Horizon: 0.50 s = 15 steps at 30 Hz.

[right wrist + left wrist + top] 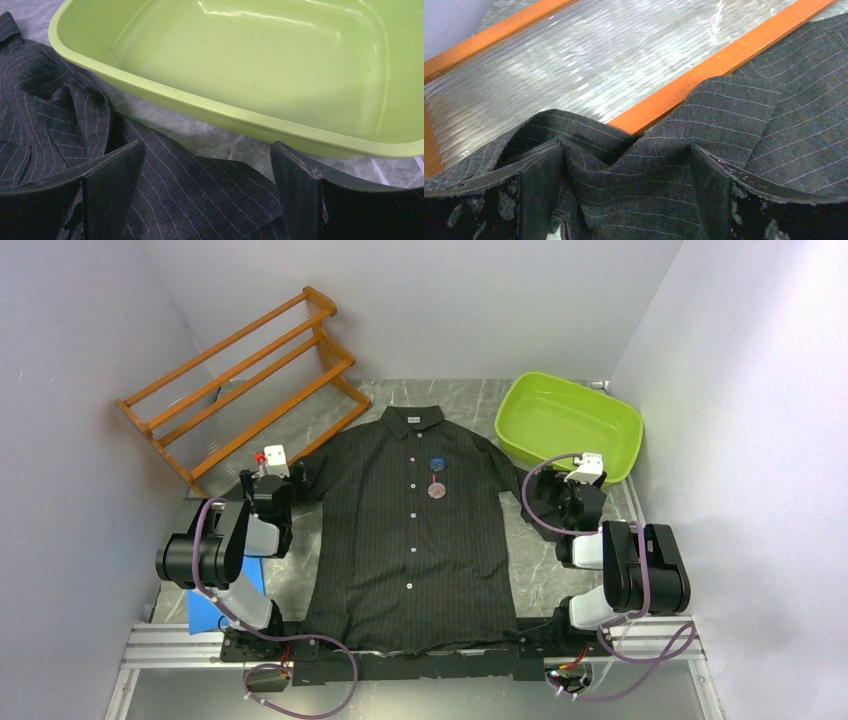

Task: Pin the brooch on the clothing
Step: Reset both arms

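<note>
The clothing, a black pinstriped shirt, lies flat and buttoned, collar at the far side. On its chest rests the brooch, a small pale pinkish disc, just under a small round blue spot. My left gripper hovers low over the shirt's left sleeve. In the left wrist view the left gripper is open, with a loose fold of sleeve bunched between the fingers. My right gripper is over the other sleeve end. The right gripper is open and straddles the striped cuff.
A lime-green tub stands at the back right, its rim right ahead of the right fingers. An orange wooden rack leans at the back left, one rail touching the sleeve. A blue sheet lies under the left arm. Walls close both sides.
</note>
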Available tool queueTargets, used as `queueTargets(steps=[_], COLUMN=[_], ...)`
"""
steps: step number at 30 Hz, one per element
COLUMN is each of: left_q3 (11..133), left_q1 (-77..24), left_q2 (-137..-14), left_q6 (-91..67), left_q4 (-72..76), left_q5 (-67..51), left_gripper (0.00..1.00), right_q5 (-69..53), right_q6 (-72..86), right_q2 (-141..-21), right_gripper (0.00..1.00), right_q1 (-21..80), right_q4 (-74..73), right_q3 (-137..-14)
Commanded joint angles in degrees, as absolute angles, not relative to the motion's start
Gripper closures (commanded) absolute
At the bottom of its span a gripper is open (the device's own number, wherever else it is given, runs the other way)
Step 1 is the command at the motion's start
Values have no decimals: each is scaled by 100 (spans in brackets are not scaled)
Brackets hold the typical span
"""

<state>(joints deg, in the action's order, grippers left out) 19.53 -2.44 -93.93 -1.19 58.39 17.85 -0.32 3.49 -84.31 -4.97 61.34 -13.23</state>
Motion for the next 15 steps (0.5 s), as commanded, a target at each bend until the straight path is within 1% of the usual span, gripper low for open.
queueTargets(steps=[1,15], left_q3=[2053,2056], left_q1=[-214,-219], left_q2=[-9391,-9393], left_q6=[-185,-185], left_q4=[5950,5947], left_q5=[1716,1716], left_gripper=[5,5], right_q5=[-141,-190], right_q6=[255,216], right_q2=[-8440,-8442], right_gripper=[0,0], right_q1=[-484,-477], right_q4=[6284,6242], right_q3=[-1461,-1494])
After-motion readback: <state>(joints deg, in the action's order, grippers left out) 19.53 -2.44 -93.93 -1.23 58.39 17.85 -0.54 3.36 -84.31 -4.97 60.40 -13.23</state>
